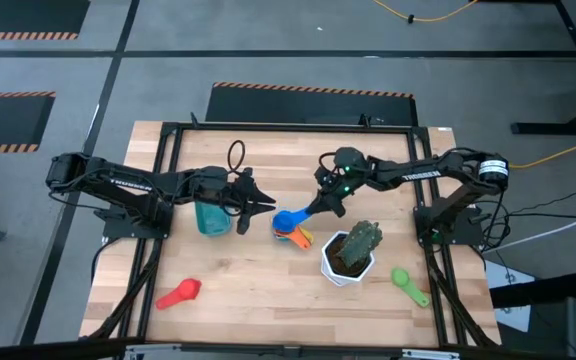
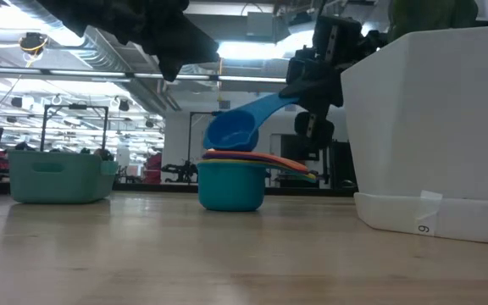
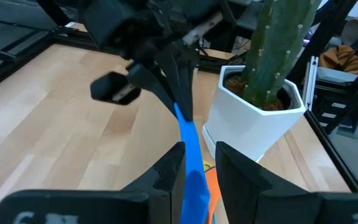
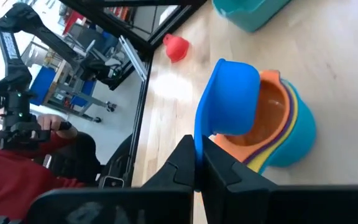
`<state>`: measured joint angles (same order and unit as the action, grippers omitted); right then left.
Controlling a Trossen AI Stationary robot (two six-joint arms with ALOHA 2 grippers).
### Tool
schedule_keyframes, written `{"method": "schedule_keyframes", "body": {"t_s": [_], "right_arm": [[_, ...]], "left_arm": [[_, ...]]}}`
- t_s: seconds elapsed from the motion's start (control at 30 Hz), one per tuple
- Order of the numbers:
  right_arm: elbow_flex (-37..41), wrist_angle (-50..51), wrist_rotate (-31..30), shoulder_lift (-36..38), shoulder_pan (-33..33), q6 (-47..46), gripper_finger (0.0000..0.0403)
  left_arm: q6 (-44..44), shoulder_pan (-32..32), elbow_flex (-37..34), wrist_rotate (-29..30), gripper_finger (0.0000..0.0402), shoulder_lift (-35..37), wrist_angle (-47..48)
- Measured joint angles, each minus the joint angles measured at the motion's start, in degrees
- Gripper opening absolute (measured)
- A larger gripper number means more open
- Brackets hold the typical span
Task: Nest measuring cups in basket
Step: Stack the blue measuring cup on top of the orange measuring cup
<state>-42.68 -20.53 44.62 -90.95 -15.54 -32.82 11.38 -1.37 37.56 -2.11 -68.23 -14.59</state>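
while my right gripper (image 4: 199,163) pinches the handle of the bright blue cup (image 4: 229,99), that cup hangs tilted just above the stack of nested cups (image 2: 234,176) at the middle of the table (image 1: 248,270). my right fingers are pressed together on the thin blue handle, as the right wrist view shows plainly. in the low view the blue cup's bowl sits over the stack's rim, and i cannot tell whether it touches the orange cup (image 4: 267,112) beneath it. the stack has a teal cup (image 2: 231,186) at the bottom, with yellow and orange rims layered above it.

my left gripper (image 1: 258,203) hovers just beside the stack, on the side toward the basket (image 1: 212,217). its fingers (image 3: 166,177) stand a little apart with the blue handle showing between them in the left wrist view; whether they touch the handle i cannot tell. the teal basket stands on the table under my left arm, near the stack but apart from it.

a red cup (image 1: 180,293) lies alone near the front left of the table, and a green cup (image 1: 408,283) lies at the front right. a white pot with a cactus (image 1: 350,253) stands just beside the stack, on its right.
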Motion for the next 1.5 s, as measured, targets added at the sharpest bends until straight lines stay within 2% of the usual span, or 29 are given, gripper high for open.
{"method": "schedule_keyframes", "body": {"t_s": [0.23, 0.77, 1.5], "right_arm": [[0.0, -3.8, 1.3, -2.7, 0.4, -1.9, 0.0009], [0.0, -3.7, 1.6, -3.2, 0.4, -7.3, 0.0024], [0.0, -3.7, 1.5, -3.2, 0.4, -6.0, 0.0026]], "left_arm": [[0.0, 0.0, 0.0, 0.0, 0.0081, 0.0, 0.0], [0.0, 0.0, 0.0, 0.0, 0.0081, 0.0, 0.0], [0.5, 0.0, 0.0, -0.4, 0.0081, 0.0, 0.0]]}}
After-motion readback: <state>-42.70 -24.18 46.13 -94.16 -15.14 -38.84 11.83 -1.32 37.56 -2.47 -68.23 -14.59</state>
